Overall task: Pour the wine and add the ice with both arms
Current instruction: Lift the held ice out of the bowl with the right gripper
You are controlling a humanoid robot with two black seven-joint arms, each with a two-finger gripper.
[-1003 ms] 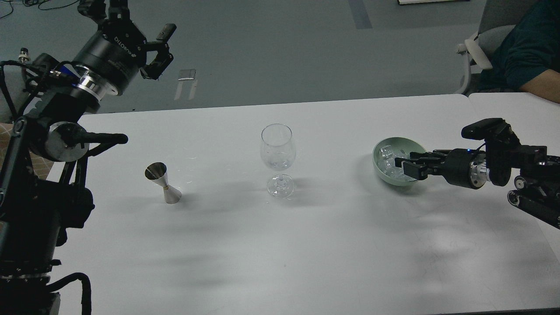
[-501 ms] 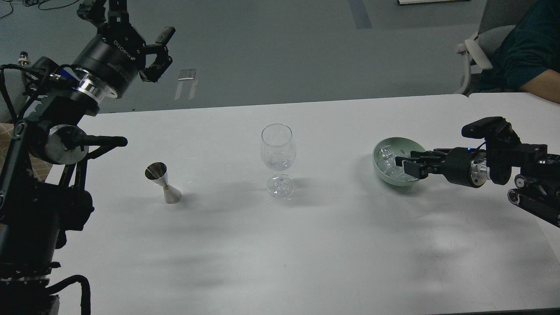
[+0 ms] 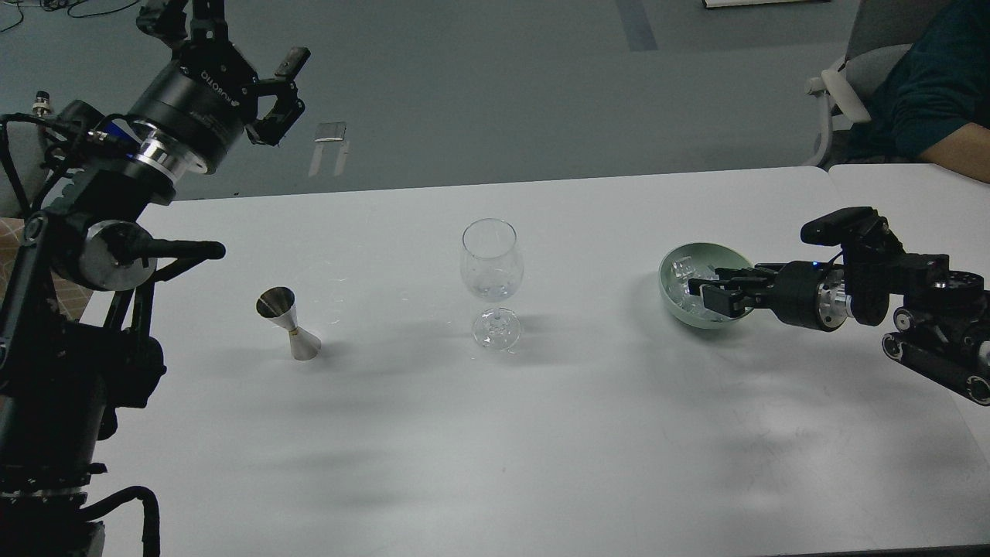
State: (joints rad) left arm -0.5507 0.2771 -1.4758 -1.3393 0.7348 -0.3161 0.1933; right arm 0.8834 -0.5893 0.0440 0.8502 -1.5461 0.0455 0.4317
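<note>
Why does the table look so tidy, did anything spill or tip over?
Nothing stands out. The wine glass and the silver measuring cup both stand upright on the white table, with no spill that I can see. The ice sits inside the green bowl, where the right hand reaches in.

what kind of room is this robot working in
Probably a lab or office test space: a plain white table on a bare grey floor, loose cables at the far edge, and a seated person on an office chair.
</note>
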